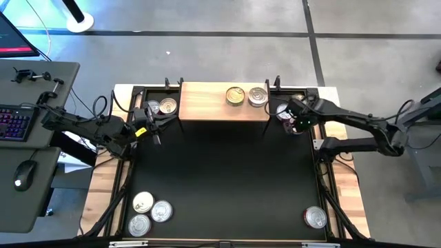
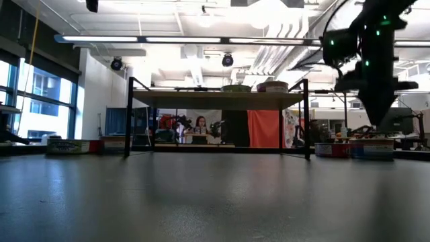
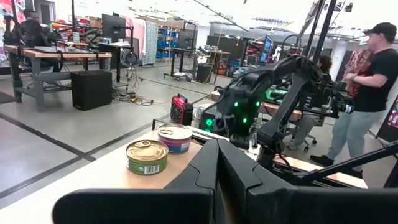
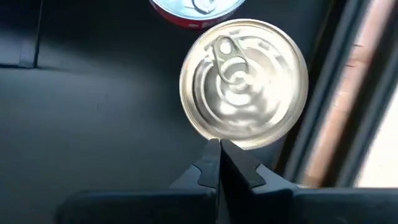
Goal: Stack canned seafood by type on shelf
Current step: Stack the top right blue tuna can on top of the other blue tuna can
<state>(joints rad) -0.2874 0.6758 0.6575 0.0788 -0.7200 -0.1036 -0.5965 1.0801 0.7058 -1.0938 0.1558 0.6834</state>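
Note:
The wooden shelf (image 1: 207, 103) stands at the mat's far edge on thin black legs, also seen in the low view (image 2: 175, 99). On it sit a gold-lidded can (image 1: 235, 96) (image 3: 147, 156) and a silver-lidded can with a blue-purple label (image 1: 258, 96) (image 3: 175, 137). My right gripper (image 1: 298, 122) (image 4: 219, 148) is shut and hovers over a silver can (image 4: 244, 84) just right of the shelf, with a red-sided can (image 4: 198, 7) beside it. My left gripper (image 1: 148, 127) (image 3: 217, 152) is shut, raised to shelf height left of the shelf, near two cans (image 1: 162, 107).
Three cans (image 1: 148, 212) lie at the mat's near left corner and one red-sided can (image 1: 315, 218) at the near right. The black mat (image 1: 220, 172) spreads between them. A desk with keyboard and mouse (image 1: 21, 138) stands left of the table. People stand in the room beyond.

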